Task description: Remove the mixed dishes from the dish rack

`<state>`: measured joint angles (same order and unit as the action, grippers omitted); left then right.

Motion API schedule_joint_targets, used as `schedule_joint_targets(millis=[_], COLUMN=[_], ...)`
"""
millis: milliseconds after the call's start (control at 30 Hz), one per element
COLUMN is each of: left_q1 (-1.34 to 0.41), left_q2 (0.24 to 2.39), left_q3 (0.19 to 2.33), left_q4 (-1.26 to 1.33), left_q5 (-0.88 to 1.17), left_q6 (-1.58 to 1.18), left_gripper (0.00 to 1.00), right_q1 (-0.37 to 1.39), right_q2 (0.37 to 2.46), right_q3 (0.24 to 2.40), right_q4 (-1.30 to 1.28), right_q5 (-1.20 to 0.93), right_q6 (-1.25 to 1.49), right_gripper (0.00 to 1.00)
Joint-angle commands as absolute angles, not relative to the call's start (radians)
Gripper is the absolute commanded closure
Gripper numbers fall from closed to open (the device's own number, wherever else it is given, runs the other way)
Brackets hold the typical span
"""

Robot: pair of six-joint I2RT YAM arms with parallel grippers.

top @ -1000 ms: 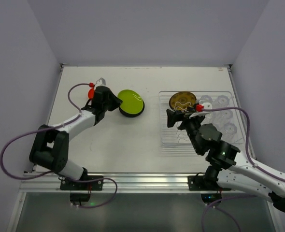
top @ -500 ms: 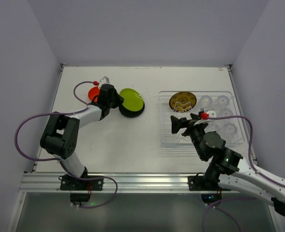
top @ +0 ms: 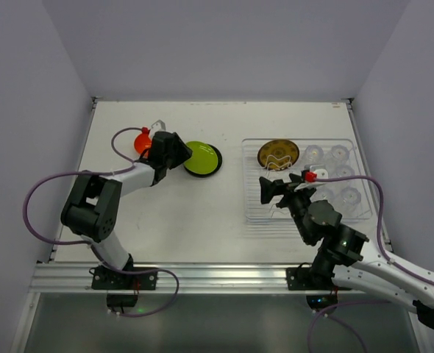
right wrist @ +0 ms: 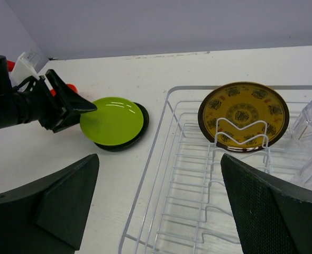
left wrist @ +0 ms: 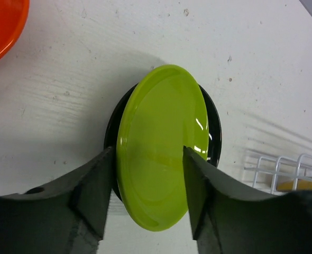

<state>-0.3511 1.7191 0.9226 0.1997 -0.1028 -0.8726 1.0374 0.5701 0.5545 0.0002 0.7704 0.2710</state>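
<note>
Left tool (left wrist: 148, 156): positioned well to the left of the dish rack (right wrist: 145, 203), its two fingers (left wrist: 92, 193) set apart on either side of the near rim of the lime green plate (left wrist: 164, 143). One finger sits against the plate's edge and the other overlaps its face. Whether they press on the plate cannot be determined. The lime green plate lies on top of the black plate (left wrist: 215, 135), slightly offset, so that only a dark crescent of the lower plate shows. Both plates rest on the table (top: 202, 213), outside the rack and to its left. Orange-red bowl (top: 141, 140): on the table, further left of the rack than the two plates, just beside the left tool. Right tool (top: 270, 190): over the left part of the rack, jaws spread wide, nothing between them. Rack contents: the patterned yellow-brown plate (right wrist: 243, 114) stands on edge against a white wire divider (right wrist: 240, 132) at the rack's far left corner. The clear cups (top: 340, 154) occupy the rack's right half - their exact count cannot be read.
</note>
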Motion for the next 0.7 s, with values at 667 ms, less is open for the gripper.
schedule_joint_targets(millis=[667], left_q1=[-0.452], left_q2=[1.490], left_q3=[0.942], left_q4=[0.049], left_q5=[-0.308], left_q6=[-0.822], left_gripper=[0.00], right_q1=[0.916], right_q2=[0.719], right_q3=[0.637], right_q4=[-0.133], right_q5=[0.683], right_q6=[0.432], right_gripper=[0.01])
